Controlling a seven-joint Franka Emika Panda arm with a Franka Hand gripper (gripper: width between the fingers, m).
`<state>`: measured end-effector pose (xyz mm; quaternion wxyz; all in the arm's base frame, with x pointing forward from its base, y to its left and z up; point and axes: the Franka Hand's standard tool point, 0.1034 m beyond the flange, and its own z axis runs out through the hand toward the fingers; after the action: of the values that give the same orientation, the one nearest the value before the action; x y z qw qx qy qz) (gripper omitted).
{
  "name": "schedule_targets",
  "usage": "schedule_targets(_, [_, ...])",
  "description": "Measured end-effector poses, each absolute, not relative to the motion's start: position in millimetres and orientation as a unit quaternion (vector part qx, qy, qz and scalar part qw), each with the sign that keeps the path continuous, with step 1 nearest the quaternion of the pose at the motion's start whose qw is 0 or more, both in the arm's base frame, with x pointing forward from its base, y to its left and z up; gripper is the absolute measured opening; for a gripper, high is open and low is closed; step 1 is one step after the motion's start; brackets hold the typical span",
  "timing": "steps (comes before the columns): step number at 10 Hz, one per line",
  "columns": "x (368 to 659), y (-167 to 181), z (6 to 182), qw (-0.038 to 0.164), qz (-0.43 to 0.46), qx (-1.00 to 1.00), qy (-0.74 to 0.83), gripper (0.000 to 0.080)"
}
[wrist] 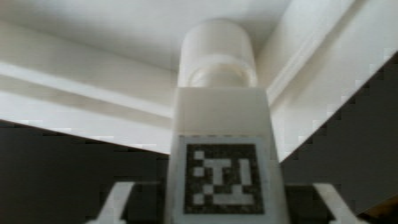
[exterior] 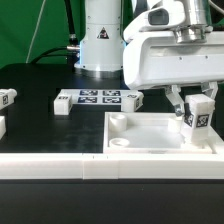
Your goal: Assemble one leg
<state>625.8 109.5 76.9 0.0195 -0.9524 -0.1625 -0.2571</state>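
My gripper (exterior: 196, 108) is shut on the leg (exterior: 198, 118), a small white oblong block with a black-and-white marker on its face. It holds the leg upright over the right part of the large white tray (exterior: 150, 142). In the wrist view the leg (wrist: 222, 120) runs out from between the fingers (wrist: 121, 200), and its square tip is at the round post in an inner corner of the tray (wrist: 89, 85). Whether the tip touches the tray I cannot tell.
The marker board (exterior: 95, 98) lies behind the tray. Two more small white blocks lie at the exterior view's left, one with a marker (exterior: 6, 97) and one at the edge (exterior: 2, 126). The robot base (exterior: 100, 40) stands at the back. A white rail (exterior: 60, 166) runs along the front.
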Motion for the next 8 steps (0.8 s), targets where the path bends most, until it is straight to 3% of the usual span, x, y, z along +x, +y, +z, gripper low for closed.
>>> schedule_targets(4, [626.0, 107.7, 76.9, 0.016, -0.274, -0.948, -0.160, 0.0292])
schedule_targets(6, [626.0, 107.7, 76.8, 0.016, -0.274, -0.948, -0.160, 0.0541])
schedule_targets(7, [626.0, 107.7, 76.8, 0.016, -0.274, -0.948, -0.160, 0.0615])
schedule_targets(8, [626.0, 107.7, 76.8, 0.016, -0.274, -0.948, -0.160, 0.0615])
